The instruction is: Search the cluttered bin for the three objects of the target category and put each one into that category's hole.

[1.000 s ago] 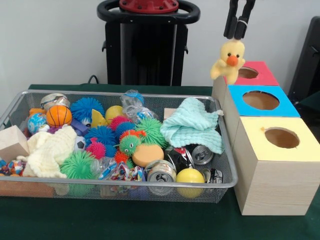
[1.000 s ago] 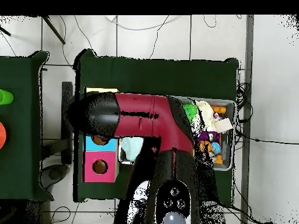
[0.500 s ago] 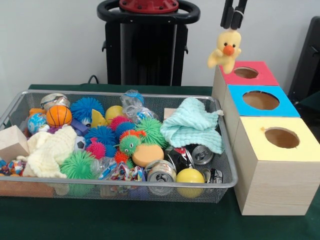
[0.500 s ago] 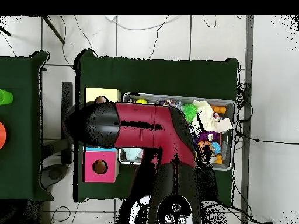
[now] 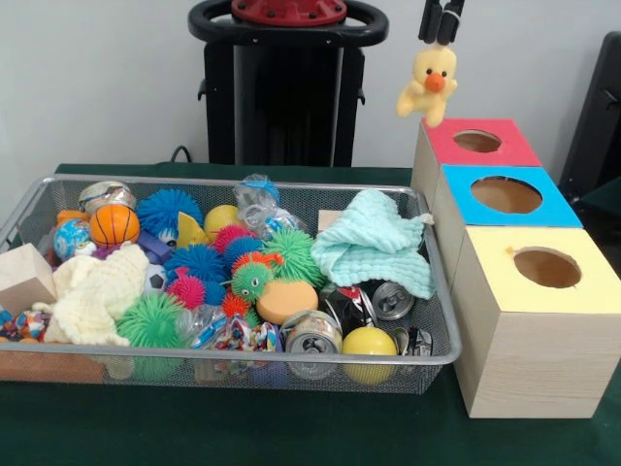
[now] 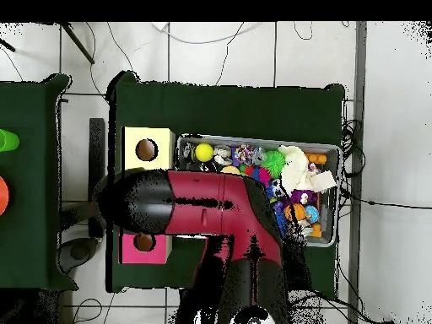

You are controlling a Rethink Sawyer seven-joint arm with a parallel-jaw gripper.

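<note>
A yellow plush duck (image 5: 428,83) with an orange beak hangs in the air in the front view, just left of and above the red-topped box (image 5: 482,142). My gripper (image 5: 439,37) is shut on the top of the duck's head, reaching down from the picture's top edge. The red box's round hole (image 5: 477,142) lies a little right of and below the duck. In the overhead view the red and black arm (image 6: 198,203) covers the gripper, the duck and the blue box; part of the red box (image 6: 143,246) shows beneath it.
Blue-topped box (image 5: 506,195) and yellow-topped box (image 5: 546,268) stand in a row in front of the red one. The wire-mesh bin (image 5: 78,361) holds spiky balls, cans, a mint cloth (image 5: 376,243), a cream cloth (image 5: 92,293), a wooden block (image 5: 23,276) and several balls.
The gripper has risen with the duck and shifted slightly left in the front view. In the overhead view the arm has swung down toward the red box, uncovering the yellow box.
</note>
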